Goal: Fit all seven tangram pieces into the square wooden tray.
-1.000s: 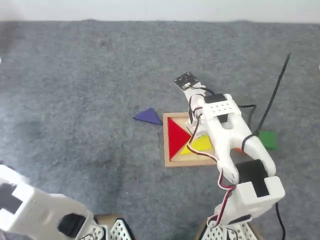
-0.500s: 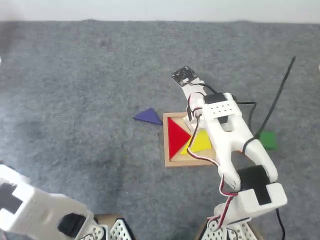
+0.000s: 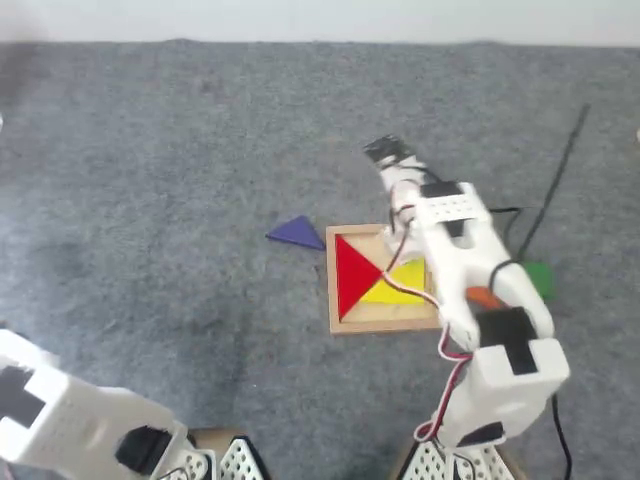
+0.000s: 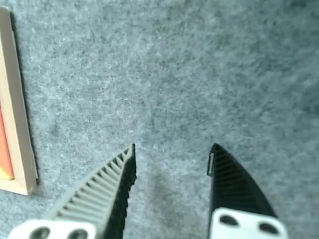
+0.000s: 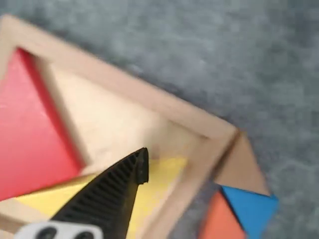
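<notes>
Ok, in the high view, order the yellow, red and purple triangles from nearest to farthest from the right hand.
1. yellow triangle, in the tray under the right hand.
2. red triangle, next to it in the tray.
3. purple triangle, outside the tray on the cloth.

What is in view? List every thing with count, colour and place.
wooden tray: one, light wood, on the mat right of centre
red triangle: one, red, in the tray
yellow triangle: one, yellow, in the tray, against the red one
purple triangle: one, dark purple, on the mat beside the tray
green piece: one, green, on the mat beyond the arm
orange piece: one, orange, outside a tray corner
blue triangle: one, blue, beside the orange piece
cable: one, black, over the mat
mat: one, grey
left end effector: one, open, above the mat
right end effector: one, over the tray
</notes>
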